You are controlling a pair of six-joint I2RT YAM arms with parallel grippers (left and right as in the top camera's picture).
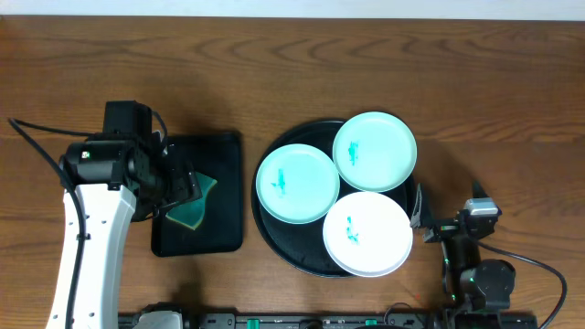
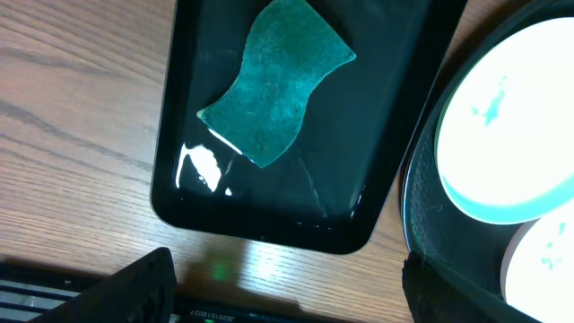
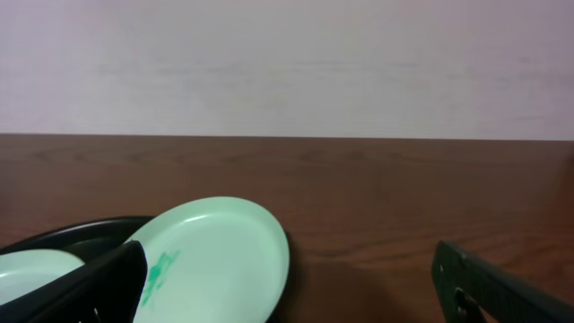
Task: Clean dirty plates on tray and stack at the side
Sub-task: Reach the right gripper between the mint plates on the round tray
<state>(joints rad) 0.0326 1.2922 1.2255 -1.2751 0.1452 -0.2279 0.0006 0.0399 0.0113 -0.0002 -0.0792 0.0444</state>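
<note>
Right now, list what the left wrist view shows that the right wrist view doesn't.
Only left wrist: the sponge lying in the rectangular tray.
Only right wrist: the pale wall beyond the table's far edge.
Both: the round tray, a smeared mint plate on it, the wooden table, and that arm's own fingers, spread open and empty.

Soft even light; plates [image 2: 502, 135] overexposed.
</note>
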